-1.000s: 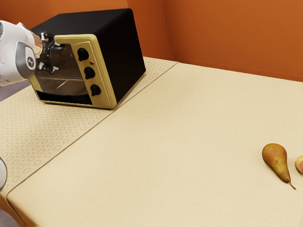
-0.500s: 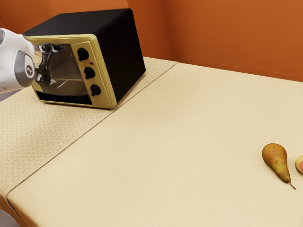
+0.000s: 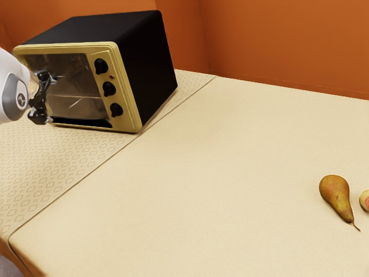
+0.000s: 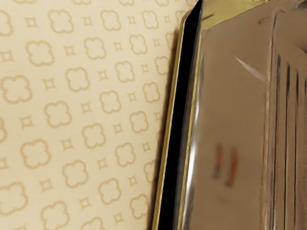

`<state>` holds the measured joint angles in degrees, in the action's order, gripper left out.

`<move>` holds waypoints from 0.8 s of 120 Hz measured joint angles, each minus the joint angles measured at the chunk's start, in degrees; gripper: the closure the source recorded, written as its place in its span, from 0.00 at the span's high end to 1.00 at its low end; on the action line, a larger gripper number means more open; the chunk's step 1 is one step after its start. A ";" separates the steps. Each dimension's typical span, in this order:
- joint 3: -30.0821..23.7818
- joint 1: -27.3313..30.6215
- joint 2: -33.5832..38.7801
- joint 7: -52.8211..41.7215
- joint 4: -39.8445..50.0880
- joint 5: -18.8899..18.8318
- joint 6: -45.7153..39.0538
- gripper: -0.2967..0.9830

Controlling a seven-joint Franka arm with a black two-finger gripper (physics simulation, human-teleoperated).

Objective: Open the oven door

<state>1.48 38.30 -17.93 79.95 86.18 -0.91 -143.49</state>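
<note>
Black, box-shaped oven with gold-coloured front point(image 3: 147, 60); upright, set at an angle, upper left of the exterior frame. Three black knobs point(image 3: 109, 89) in a column. Rectangular, see-through glass oven door point(image 3: 72, 86), upright within the front; black band along its lower edge.

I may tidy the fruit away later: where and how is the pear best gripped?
Probably around the pear's broad, rounded end, from above, closing crosswise to its length. It lies on its side with bare cloth along both flanks. The neck tapers to a thin stem, likely a poorer hold, and the other fruit sits beside it.
</note>
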 joint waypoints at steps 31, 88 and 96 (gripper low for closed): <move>0.13 1.58 3.74 1.93 8.95 -4.64 -0.41 0.77; 3.70 5.99 21.43 3.19 32.16 -2.90 -2.28 0.76; 3.69 5.24 26.88 4.03 31.06 -2.02 2.13 0.76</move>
<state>5.17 43.54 8.96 83.98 117.24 -2.93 -141.37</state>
